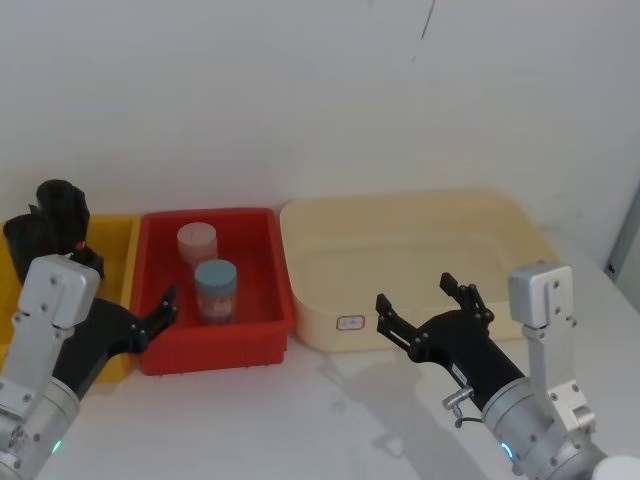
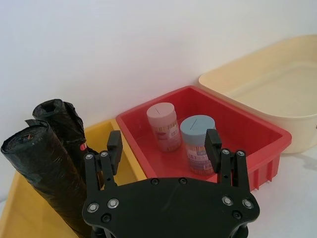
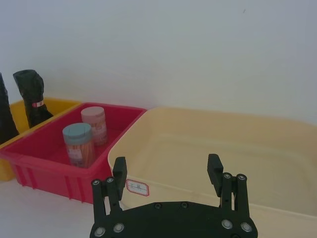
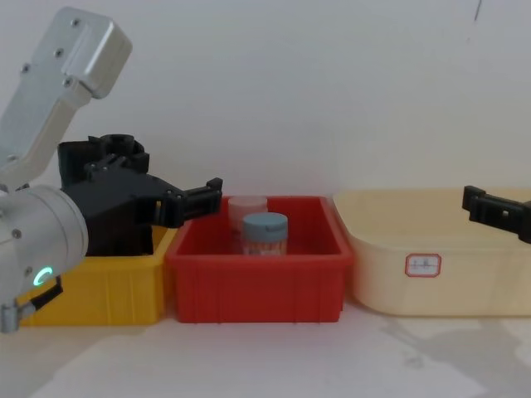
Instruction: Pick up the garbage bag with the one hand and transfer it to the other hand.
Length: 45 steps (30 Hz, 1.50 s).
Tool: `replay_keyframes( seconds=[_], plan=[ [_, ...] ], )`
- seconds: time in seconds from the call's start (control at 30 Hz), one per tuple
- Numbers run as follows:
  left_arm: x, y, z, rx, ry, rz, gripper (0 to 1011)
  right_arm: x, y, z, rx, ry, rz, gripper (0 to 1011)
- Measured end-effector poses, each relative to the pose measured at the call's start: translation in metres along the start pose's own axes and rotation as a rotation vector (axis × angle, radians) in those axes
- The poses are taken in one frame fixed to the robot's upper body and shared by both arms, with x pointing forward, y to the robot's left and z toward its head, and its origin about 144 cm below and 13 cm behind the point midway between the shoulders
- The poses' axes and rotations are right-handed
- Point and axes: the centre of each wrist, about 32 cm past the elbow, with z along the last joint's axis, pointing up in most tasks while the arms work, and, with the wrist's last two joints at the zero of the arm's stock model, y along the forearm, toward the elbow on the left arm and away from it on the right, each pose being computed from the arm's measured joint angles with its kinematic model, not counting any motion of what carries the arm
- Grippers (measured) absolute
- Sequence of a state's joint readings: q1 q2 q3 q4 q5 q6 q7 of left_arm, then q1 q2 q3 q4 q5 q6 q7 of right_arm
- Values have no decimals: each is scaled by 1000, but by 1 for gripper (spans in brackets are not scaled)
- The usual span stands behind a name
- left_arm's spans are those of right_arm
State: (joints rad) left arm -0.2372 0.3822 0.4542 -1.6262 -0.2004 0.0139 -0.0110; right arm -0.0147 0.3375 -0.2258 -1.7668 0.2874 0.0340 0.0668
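Observation:
The garbage bag (image 2: 42, 168), a plain black roll, stands upright in the yellow bin (image 2: 22, 215), at the bin's left side in the head view (image 1: 22, 240). Behind it stands a second black roll (image 2: 60, 119) with a small red mark. My left gripper (image 2: 163, 146), on the green-ringed wrist, hovers open and empty over the front of the yellow bin, by the red bin's edge and just right of the bag. My right gripper (image 1: 418, 295), on the blue-ringed wrist, hangs open and empty before the cream tub's front wall.
A red bin (image 1: 215, 350) in the middle holds a pink-lidded jar (image 1: 197, 243) and a blue-lidded jar (image 1: 215, 285). A large cream tub (image 1: 320, 330) with a small label sits to the right. A white wall runs close behind all three containers.

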Motion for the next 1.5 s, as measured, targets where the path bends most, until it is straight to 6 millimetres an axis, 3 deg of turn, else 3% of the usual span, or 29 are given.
replay_keyframes(
  seconds=[1.5],
  plan=[
    [0, 4, 1, 19, 28, -20, 1002, 0, 0, 0, 0, 0, 0, 1001]
  ],
)
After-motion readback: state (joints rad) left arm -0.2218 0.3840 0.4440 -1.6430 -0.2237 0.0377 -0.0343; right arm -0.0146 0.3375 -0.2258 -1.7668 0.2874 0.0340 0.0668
